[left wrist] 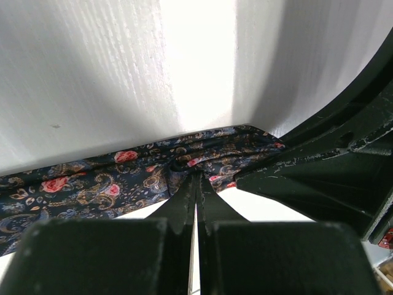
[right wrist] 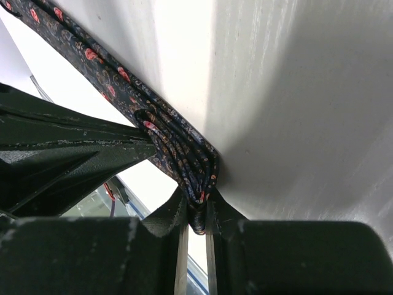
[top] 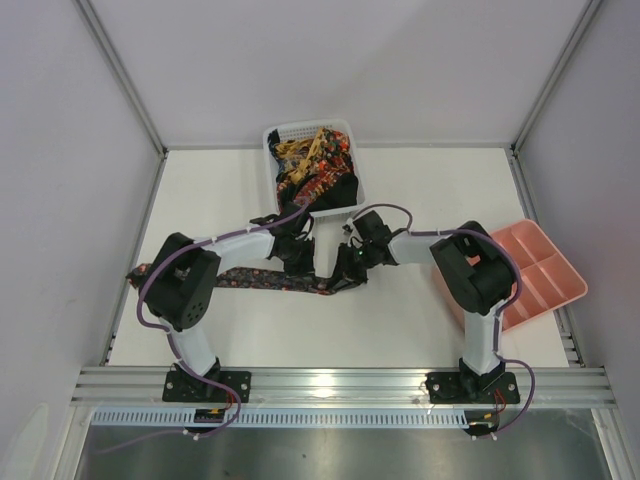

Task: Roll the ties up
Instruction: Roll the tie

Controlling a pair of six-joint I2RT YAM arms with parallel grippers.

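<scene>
One dark tie with small red and gold flowers [top: 240, 278] lies across the table from the left edge to the middle. Its right end is folded into several layers. My left gripper [top: 300, 255] is shut on the tie beside the fold; the left wrist view shows its jaws [left wrist: 198, 175] pinching the fabric [left wrist: 92, 184]. My right gripper [top: 350, 268] is shut on the folded end, and its jaws [right wrist: 198, 200] clamp the layered bundle [right wrist: 178, 147]. The two grippers are almost touching. More patterned ties [top: 312, 165] are piled in the basket.
A white mesh basket [top: 272, 140] stands at the back centre, just behind the grippers. A pink compartment tray [top: 545, 275] sits at the right edge, beside the right arm. Grey walls stand on the left, back and right.
</scene>
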